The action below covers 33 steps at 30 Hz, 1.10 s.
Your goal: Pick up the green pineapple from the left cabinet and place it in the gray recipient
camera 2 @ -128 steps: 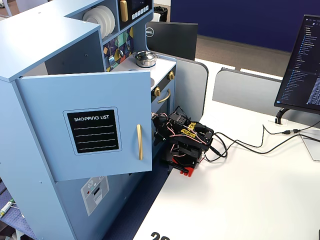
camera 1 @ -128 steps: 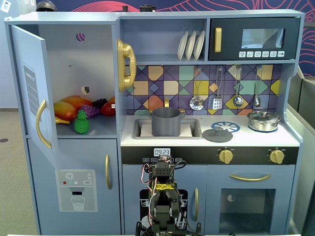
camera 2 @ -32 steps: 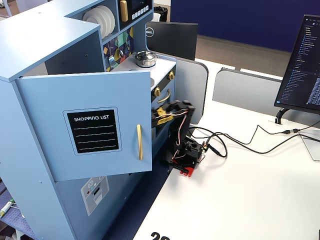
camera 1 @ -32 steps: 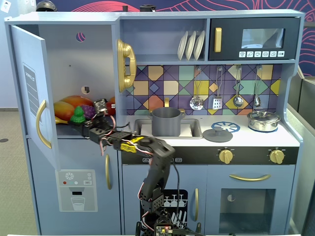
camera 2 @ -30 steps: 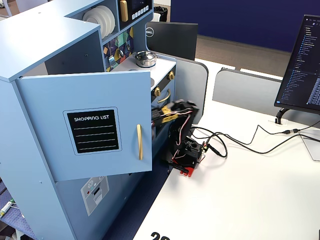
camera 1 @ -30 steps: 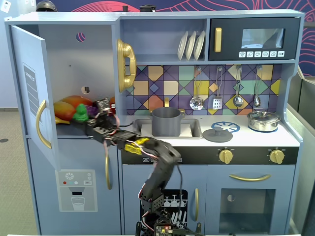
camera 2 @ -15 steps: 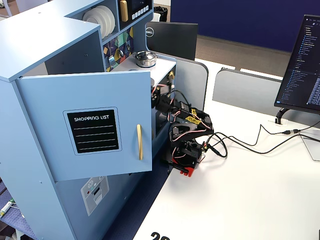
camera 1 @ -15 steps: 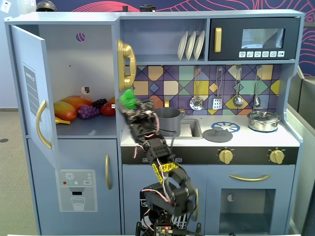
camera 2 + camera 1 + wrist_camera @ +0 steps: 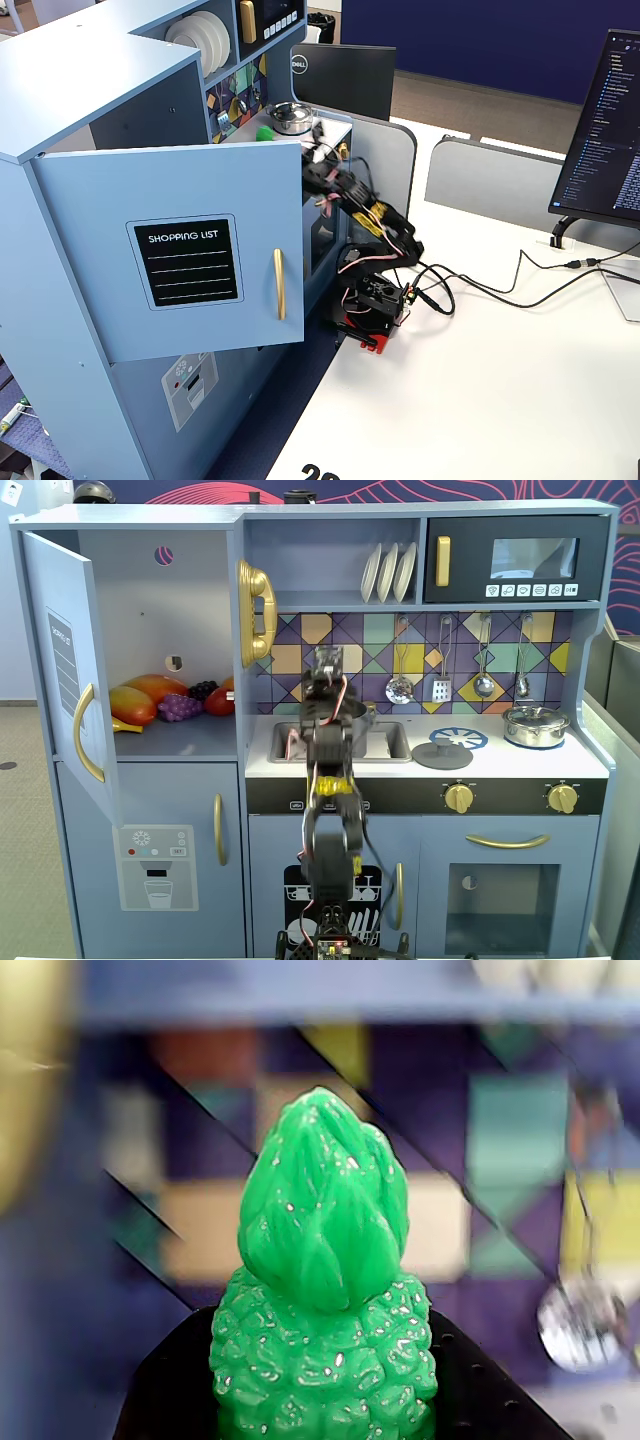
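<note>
The green pineapple (image 9: 325, 1300) fills the wrist view, crown up, with a black jaw on each side of its bumpy body. My gripper (image 9: 325, 1370) is shut on it. In a fixed view the gripper (image 9: 328, 666) is raised in front of the tiled backsplash above the sink, and the arm hides the pineapple. In another fixed view the pineapple (image 9: 264, 132) shows as a green spot over the counter. The gray recipient (image 9: 362, 711) stands at the sink, mostly hidden behind the arm. The left cabinet (image 9: 160, 610) stands with its door (image 9: 62, 665) swung open.
Several toy fruits lie on the cabinet shelf, among them purple grapes (image 9: 180, 707) and a mango (image 9: 132, 705). A silver lidded pot (image 9: 535, 725) and a gray lid (image 9: 442, 754) sit on the counter at right. Utensils (image 9: 400, 688) hang on the backsplash. The yellow phone (image 9: 254, 613) is left of the gripper.
</note>
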Each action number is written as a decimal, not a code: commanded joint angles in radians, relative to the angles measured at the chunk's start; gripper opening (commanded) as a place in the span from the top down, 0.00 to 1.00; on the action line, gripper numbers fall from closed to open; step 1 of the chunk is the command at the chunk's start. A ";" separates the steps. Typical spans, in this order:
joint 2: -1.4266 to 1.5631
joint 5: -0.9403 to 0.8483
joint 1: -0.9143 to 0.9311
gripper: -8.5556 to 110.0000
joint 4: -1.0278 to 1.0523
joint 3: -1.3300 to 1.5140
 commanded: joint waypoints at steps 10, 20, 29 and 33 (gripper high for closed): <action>-0.442 -0.087 0.055 0.93 0.140 -0.327; -0.472 0.029 0.052 0.66 0.175 -0.380; -0.319 -0.040 0.044 0.68 0.359 -0.508; 0.011 0.023 0.037 0.73 0.729 -0.334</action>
